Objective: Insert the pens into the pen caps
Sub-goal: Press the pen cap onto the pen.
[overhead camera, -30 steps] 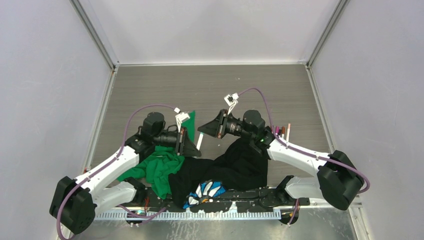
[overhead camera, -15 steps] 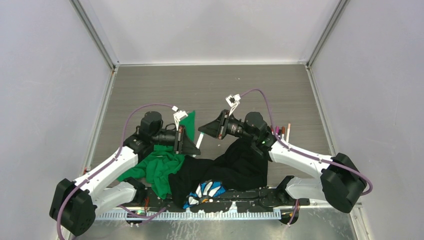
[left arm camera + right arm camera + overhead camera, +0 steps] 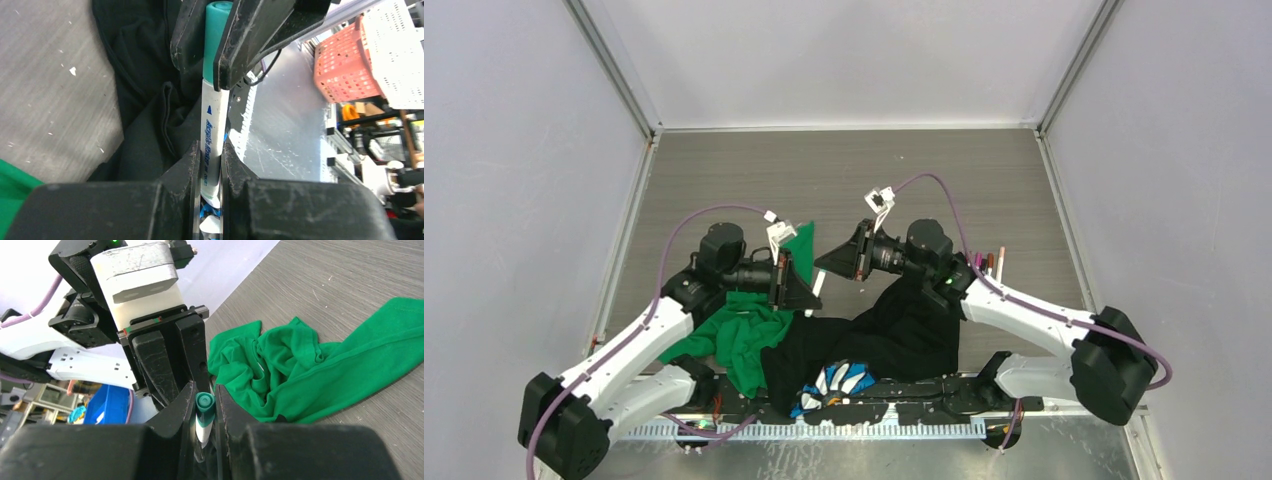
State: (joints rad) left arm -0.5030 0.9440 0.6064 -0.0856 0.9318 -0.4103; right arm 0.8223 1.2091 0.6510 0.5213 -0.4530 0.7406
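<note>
1. The pen [image 3: 212, 130] was thin, white and stiff. It hung in the air over the black cloth [image 3: 145, 125].
2. Its teal cap [image 3: 216, 30] sat on the far end, in line with the barrel. I could not tell if it was pushed all the way on.
3. The pen looked very light and smooth, so it could slip or twist easily. It would not bend, but a crooked push might jam the cap.
4. The best place to hold it was the middle of the barrel, with the cap held by its sides.
5. The left gripper [image 3: 210, 155] was pinching the white barrel. The right gripper [image 3: 204, 400] was pinching the teal cap from the other end.
6. A few more pens [image 3: 989, 262] lay on the table [image 3: 824, 180], just past the right side of the black cloth.
7. A green cloth [image 3: 739, 335] touched the left side of the black cloth.
</note>
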